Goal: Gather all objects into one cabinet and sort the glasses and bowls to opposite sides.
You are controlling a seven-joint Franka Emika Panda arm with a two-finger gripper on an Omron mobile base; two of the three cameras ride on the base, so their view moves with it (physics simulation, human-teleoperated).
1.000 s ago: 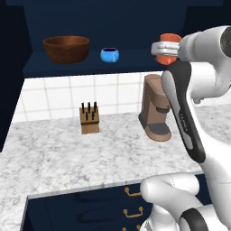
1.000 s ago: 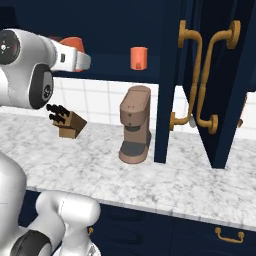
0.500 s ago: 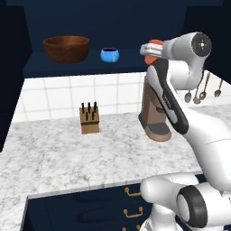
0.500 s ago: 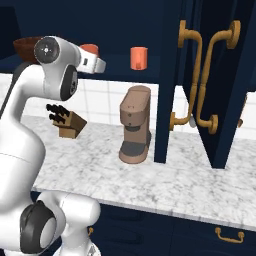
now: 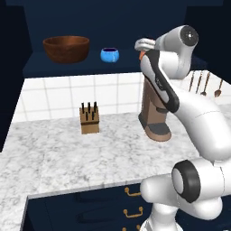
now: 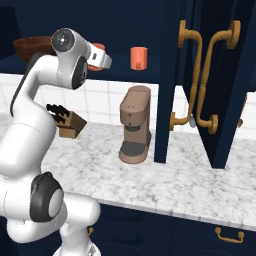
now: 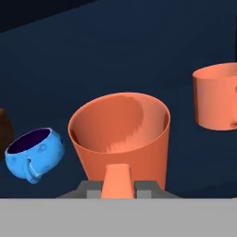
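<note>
The fingers (image 7: 118, 185) are closed tight on an orange tumbler (image 7: 121, 136), held up at the cabinet shelf (image 5: 81, 65). On that shelf, from left to right, sit the brown wooden bowl (image 5: 66, 48), the blue mug (image 5: 109, 54) and, past the held one, a second orange tumbler (image 6: 139, 58).

Rendered frames, flat even light. Marble counter (image 5: 67, 153) bright; cabinet (image 5: 113, 20) interior dim. No visible shadow under coffee maker (image 6: 135, 125). No glare. Hand view coarse, slightly blurred.
</note>
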